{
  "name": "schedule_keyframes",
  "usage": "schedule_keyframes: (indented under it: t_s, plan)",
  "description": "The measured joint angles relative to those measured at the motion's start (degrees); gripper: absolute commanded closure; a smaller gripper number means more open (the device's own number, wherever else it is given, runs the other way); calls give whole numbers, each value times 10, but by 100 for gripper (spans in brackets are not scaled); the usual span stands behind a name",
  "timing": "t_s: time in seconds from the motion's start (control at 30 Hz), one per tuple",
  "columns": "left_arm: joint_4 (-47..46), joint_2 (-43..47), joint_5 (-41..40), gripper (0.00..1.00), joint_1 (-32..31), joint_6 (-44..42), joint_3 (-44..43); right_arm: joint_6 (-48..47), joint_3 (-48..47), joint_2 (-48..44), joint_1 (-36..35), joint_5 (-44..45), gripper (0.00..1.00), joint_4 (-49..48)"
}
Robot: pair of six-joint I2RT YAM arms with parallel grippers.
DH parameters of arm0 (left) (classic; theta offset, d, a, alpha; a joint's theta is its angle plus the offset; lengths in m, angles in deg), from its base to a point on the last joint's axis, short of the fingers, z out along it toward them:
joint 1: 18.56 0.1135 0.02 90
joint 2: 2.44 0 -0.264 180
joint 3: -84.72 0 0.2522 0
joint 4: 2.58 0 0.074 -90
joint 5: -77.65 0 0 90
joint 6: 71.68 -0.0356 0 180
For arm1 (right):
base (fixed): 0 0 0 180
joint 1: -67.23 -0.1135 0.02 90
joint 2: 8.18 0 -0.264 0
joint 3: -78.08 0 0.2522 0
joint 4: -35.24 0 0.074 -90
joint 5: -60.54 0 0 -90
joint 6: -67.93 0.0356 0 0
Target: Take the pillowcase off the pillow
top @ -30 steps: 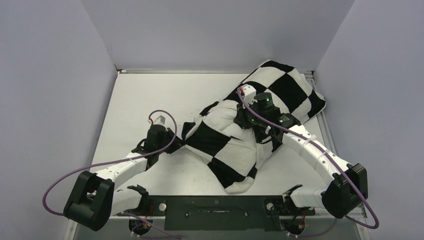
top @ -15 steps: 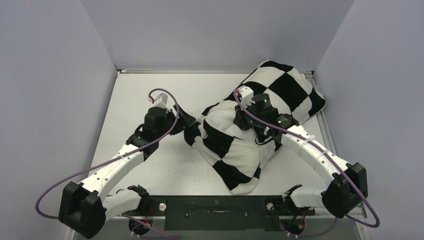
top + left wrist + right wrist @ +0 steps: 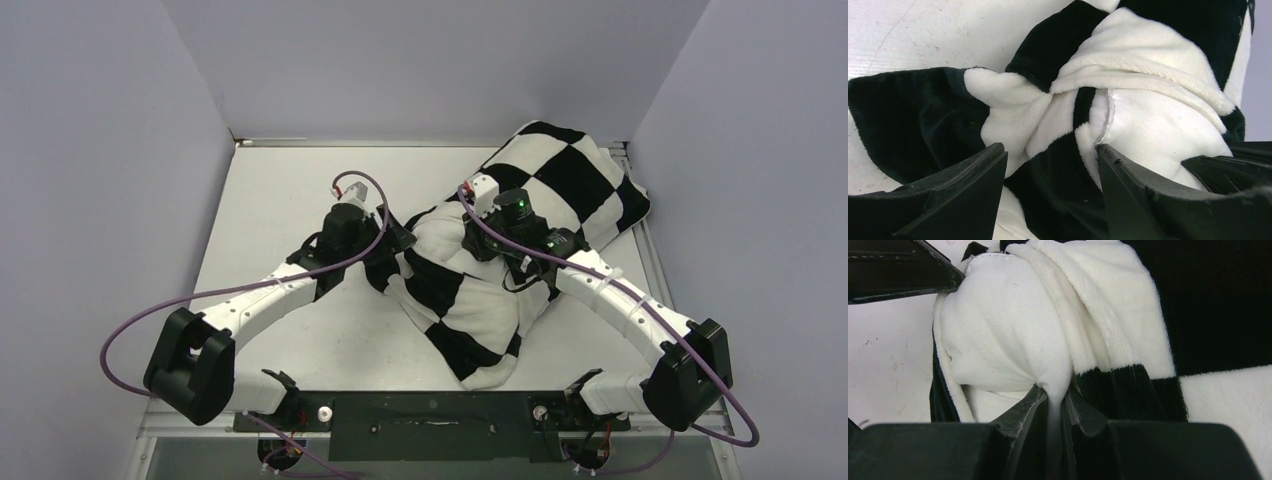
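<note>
Well, the pillowcase (image 3: 570, 180) is on the pillow (image 3: 998, 335) for most of its length. The bundle lies slantwise across the desk (image 3: 270, 200), from the far right corner down toward the middle of the near edge. At its left end the checked cover is rucked into folds, and a plain white bulge of the pillow pokes out of the opening there.

The right arm (image 3: 610, 290) reaches in over the bundle from the right. The right jaws are pressed narrow, pinching a tuck of the smooth white pillow cloth between them; the plush hem of the cover sits just beside that pinch, on its right in the wrist view.

The left arm (image 3: 280, 290) comes in from the left side of the desk, and the left jaws stand wide apart. They sit either side of the crumpled black and white folds at the mouth of the cover. I cannot tell whether either one touches the cloth. The bare pillow shows just beyond the right-hand one.
</note>
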Motion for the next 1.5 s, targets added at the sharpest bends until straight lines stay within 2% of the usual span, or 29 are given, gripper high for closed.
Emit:
schedule_keyframes:
  t_s: [0.17, 0.33, 0.53, 0.83, 1.17, 1.33, 1.5]
  plan:
    - [-19, -11, 0, 56, -10, 4, 8, 7, 0, 0, -5, 21, 95, -1]
    - [-59, 2, 0, 74, -15, 18, 62, 29, -1, 0, -3, 36, 95, -1]
    - [-101, 11, 5, 83, -20, 34, 117, 55, -1, -1, 0, 36, 95, -1]
    - [-142, -6, 10, 98, -32, 38, 124, 94, -1, -10, 15, 32, 95, -1]
    - [-202, -21, 15, 100, -49, 38, 147, 169, -4, -32, 98, -56, 95, -5]
    - [-225, -36, 14, 100, -50, 32, 142, 191, -20, -26, 106, -102, 95, -25]
    - [-222, -67, -3, 100, -56, 8, 95, 202, -63, 19, 103, -114, 95, -45]
